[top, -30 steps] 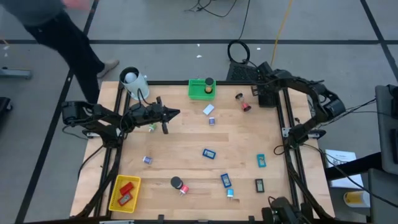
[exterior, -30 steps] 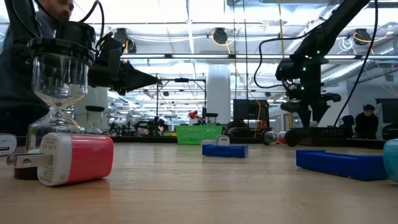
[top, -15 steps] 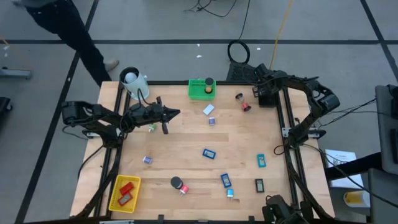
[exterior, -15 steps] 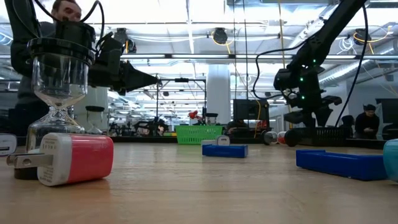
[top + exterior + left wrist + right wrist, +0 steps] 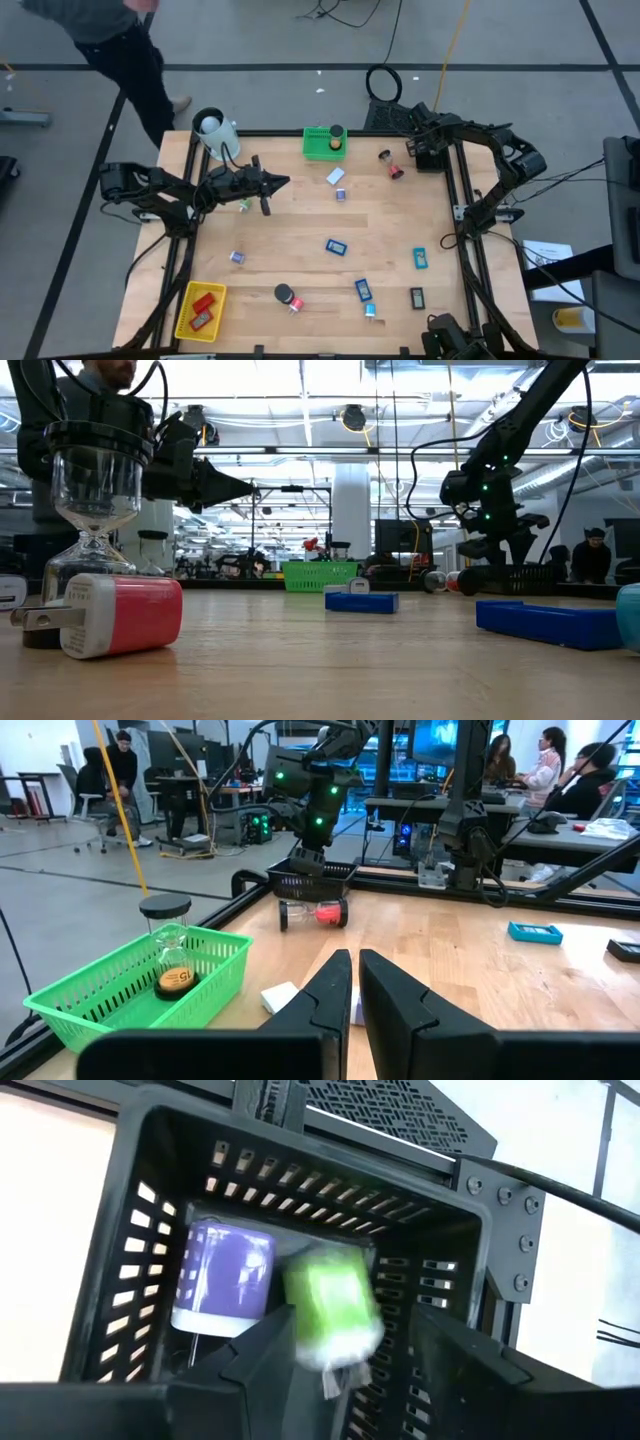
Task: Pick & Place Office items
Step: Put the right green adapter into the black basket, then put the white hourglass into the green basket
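My right gripper (image 5: 355,1370) hangs open over a black mesh basket (image 5: 150,1230) at the table's far right corner (image 5: 428,155). A green piece (image 5: 330,1310) shows blurred between its fingers, inside the basket, next to a purple piece (image 5: 222,1275) that lies on the basket's floor. My left gripper (image 5: 283,181) is shut and level over the table's left part, with nothing in it (image 5: 355,970). Blue, teal and white little blocks (image 5: 336,246) lie scattered on the wooden table.
A green basket (image 5: 323,143) with an hourglass in it stands at the far edge, a yellow basket (image 5: 200,310) with red pieces at the near left. A white cylinder (image 5: 212,130) stands far left. A red-and-black piece (image 5: 392,168) lies near the black basket. A person (image 5: 120,50) walks beyond the far left corner.
My right gripper has sunk a little toward the black basket and tipped slightly, then held still. The person beyond the table's far left corner has kept moving about.
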`<act>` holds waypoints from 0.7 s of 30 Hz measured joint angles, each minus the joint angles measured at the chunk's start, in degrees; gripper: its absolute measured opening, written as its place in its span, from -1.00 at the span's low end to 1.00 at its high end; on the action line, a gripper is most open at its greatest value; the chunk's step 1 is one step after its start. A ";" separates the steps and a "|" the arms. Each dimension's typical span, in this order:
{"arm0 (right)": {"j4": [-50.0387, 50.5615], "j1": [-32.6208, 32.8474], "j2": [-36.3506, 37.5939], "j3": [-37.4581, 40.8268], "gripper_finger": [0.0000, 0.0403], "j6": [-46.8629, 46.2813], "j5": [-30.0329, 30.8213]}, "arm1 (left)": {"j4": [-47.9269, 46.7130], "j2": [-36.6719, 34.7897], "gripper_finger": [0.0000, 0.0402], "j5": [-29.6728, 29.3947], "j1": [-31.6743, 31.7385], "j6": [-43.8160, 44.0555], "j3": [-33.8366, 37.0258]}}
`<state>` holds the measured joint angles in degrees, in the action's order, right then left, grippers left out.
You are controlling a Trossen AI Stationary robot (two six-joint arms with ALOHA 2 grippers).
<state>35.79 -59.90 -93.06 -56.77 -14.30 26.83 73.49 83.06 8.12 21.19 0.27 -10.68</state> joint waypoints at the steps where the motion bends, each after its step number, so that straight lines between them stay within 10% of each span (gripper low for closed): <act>1: 0.00 0.00 0.00 0.00 -0.05 -0.01 0.00 | 0.00 -0.01 -0.85 0.01 0.00 0.00 0.00; 21: 0.48 0.33 4.07 0.00 -0.23 0.57 -2.93 | -0.02 0.00 -0.85 0.00 0.00 -0.04 0.00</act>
<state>36.28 -59.57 -88.98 -56.77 -13.72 23.90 73.47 83.05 8.12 21.19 0.23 -10.68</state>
